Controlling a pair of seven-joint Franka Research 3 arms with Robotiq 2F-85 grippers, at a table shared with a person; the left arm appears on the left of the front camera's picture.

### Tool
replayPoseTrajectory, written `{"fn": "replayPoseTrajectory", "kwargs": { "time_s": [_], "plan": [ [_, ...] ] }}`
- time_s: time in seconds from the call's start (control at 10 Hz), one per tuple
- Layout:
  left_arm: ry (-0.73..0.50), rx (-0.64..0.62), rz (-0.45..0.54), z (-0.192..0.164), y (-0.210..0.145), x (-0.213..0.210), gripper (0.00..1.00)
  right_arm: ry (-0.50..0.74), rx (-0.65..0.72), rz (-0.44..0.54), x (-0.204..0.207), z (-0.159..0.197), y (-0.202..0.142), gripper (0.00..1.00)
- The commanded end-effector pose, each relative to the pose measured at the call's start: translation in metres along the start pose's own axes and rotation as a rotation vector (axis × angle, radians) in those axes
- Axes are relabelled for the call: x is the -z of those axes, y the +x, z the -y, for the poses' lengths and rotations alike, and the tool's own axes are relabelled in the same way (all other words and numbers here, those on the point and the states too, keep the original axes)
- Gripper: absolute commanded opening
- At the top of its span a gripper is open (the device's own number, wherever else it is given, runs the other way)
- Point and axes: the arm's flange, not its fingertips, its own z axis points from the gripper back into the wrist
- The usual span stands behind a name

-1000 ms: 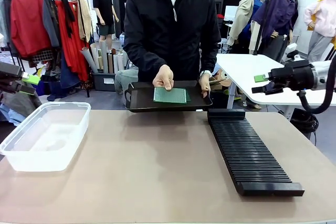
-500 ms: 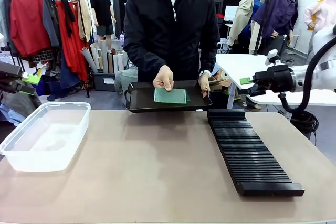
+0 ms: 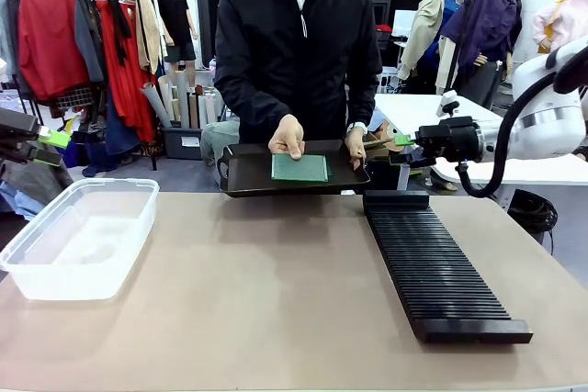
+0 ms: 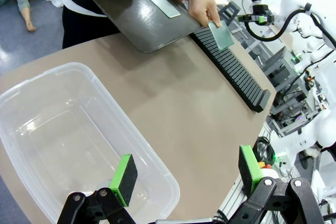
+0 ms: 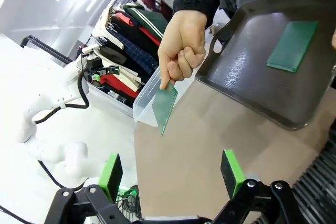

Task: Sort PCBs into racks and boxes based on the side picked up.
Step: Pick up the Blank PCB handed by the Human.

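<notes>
A person at the far side holds a dark tray (image 3: 241,179) with one green PCB (image 3: 299,167) lying flat on it. In the right wrist view, the person's other hand (image 5: 181,45) pinches a second PCB (image 5: 164,106) that hangs down by one edge, ahead of my open right gripper (image 5: 170,174) and apart from it. From the front, the right gripper (image 3: 398,148) hovers just right of the tray, above the far end of the black rack (image 3: 432,263). My left gripper (image 4: 186,174) stands open and empty over the near corner of the clear box (image 4: 68,135).
The box (image 3: 78,236) sits at the table's left and the rack runs along the right, with bare brown tabletop (image 3: 266,291) between them. Behind the person are a clothes rail (image 3: 83,34) and a white table (image 3: 432,121).
My right arm has swung left, from beside the white table to just right of the tray and the person's hand. The left arm, tray and box have stayed put.
</notes>
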Motion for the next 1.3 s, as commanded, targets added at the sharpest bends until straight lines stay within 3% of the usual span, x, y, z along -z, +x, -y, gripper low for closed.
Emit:
{"fn": "replayPoseTrajectory", "kwargs": {
  "time_s": [0.0,0.6,1.2],
  "plan": [
    [0.000,0.002,0.002,0.001,0.000,-0.001,1.00,0.013,-0.031,0.012,0.017,0.013,0.013,1.00],
    [0.000,0.002,0.002,0.001,0.000,-0.001,1.00,0.123,-0.033,-0.008,0.068,0.033,0.020,1.00],
    [0.000,0.002,0.002,0.001,0.000,-0.001,1.00,0.156,-0.006,-0.025,0.116,0.047,0.024,1.00]
  ]
}}
